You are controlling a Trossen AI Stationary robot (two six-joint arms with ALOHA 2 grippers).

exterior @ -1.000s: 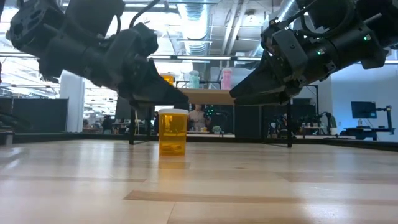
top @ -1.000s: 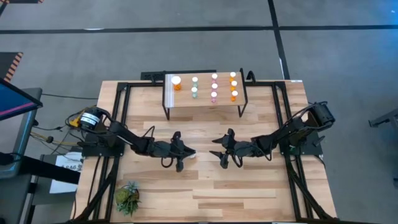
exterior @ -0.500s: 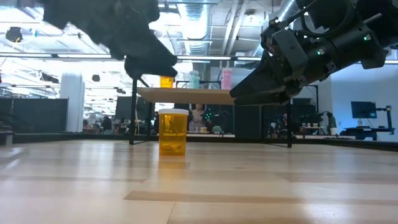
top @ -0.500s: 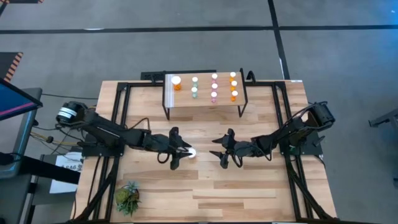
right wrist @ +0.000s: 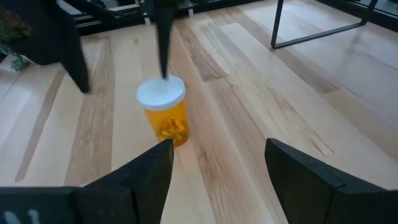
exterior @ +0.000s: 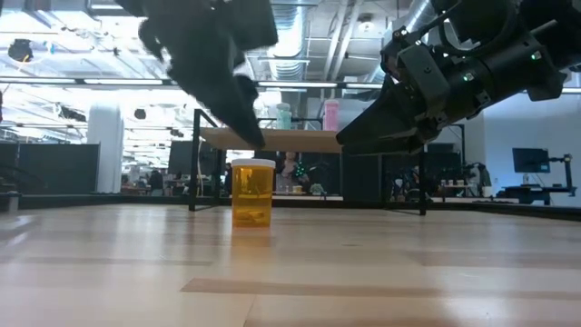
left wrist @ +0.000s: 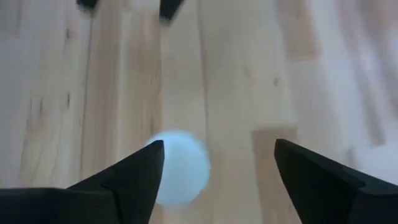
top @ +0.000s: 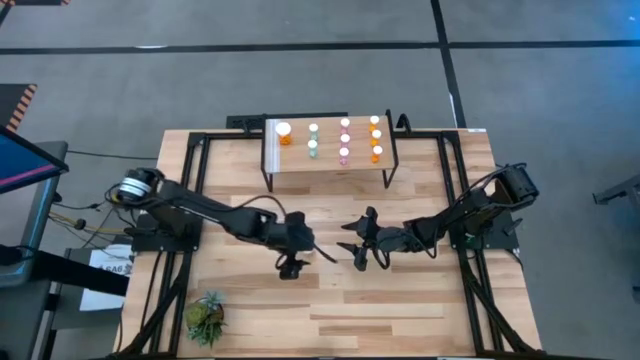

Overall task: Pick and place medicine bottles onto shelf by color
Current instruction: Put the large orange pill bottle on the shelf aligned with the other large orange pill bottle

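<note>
**A:** Any writing you can read on that wide orange translucent pill bottle with the white cap?

**B:** None. In the right wrist view its side shows only loose orange pills, and the low view gives a plain orange wall. It stands upright on the light-wood plank tabletop, near the middle, between the two arms.

**A:** And the left gripper?

**B:** It hangs directly above the bottle with its fingers spread wide. In its own wrist view the white cap sits beside one fingertip, off-centre in the gap, though that view is blurred, so I would not swear to the exact offset. Nothing is gripped.

**A:** The right gripper?

**B:** Near the bottle on the other side, fingers apart, holding nothing, raised off the wood in the low view.

**A:** The shelf?

**B:** The small raised light-wood shelf on thin black legs stands at the far edge. Small bottles with white caps sit in rows on its back part, orange, teal-green and pink, and another wide orange one is at its left end. Its front strip is bare.

**A:** Room to move?

**B:** Open wood between bottle and shelf, and along the near edge, apart from a small green spiky plant at the near left corner.
</note>
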